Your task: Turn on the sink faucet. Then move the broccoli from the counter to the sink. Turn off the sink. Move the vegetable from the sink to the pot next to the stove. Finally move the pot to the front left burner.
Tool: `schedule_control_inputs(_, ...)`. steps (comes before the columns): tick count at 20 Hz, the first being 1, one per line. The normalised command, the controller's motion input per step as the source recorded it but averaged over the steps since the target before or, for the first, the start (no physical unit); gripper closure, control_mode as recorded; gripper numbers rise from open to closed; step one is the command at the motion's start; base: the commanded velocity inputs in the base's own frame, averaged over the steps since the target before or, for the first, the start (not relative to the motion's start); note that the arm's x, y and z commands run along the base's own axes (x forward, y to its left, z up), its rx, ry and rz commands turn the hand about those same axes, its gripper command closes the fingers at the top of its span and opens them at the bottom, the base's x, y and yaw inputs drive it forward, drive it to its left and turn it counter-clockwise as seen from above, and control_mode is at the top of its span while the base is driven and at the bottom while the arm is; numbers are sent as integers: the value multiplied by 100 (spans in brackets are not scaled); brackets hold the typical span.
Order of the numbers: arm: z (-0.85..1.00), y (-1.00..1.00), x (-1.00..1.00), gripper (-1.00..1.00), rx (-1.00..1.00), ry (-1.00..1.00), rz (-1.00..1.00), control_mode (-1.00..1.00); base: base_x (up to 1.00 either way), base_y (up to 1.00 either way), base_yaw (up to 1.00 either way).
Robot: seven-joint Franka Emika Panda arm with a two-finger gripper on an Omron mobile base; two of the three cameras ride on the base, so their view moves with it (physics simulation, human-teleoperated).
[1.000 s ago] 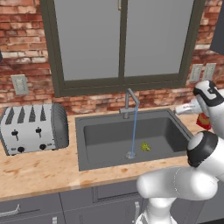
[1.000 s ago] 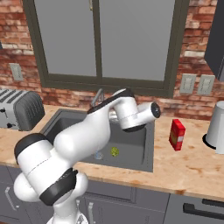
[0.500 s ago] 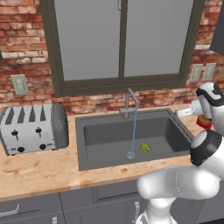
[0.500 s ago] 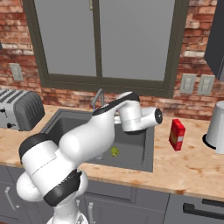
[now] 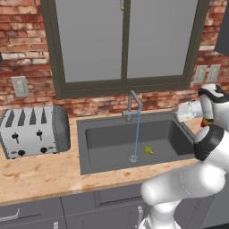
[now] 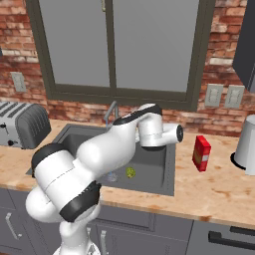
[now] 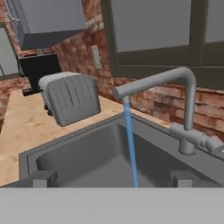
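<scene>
Left base view: slim grey metal faucet (image 5: 133,105) at the back rim of the large dark grey rectangular sink (image 5: 117,162), thin blue stream of water (image 5: 136,134) falling from spout to round drain. Tiny green broccoli floret (image 5: 148,150) lying on the basin floor just right of the stream, apart from it, so rinse step judged done and shut-off next. White arm curling up from lower right, hand raised beside the right end of the sink; two-finger gripper (image 5: 178,112) aimed leftward toward the faucet, probably lined up for the lever. Silver four-slot toaster (image 5: 33,130) on the light tan wood-grain counter (image 5: 40,176), well left of the sink. Right base view: arm arching over the basin, wrist turned away toward the right; floret visible low in the basin below the forearm; red carton (image 6: 201,153) standing upright on the counter right of the sink, clear of the likely reach. Fingers hidden behind the hand here. Hand view: looking along the sink's length, faucet spout crossing the middle, stubby side lever (image 7: 197,137) low at right, still apart from the fingertips (image 7: 40,178) standing wide at the bottom corners with nothing between them. Jaws spread, empty. Wide spread judged suitable for nudging the lever rather than pinching it.
</scene>
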Motion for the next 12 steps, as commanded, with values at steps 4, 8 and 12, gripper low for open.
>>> schedule_control_inputs(4,0,16,30,-100,0,-16,13,-100,0,0,0)
schedule_control_inputs(8,0,16,37,-100,0,-10,10,-100,0,0,0)
schedule_control_inputs(12,-3,5,31,-100,0,-5,7,-100,0,0,0)
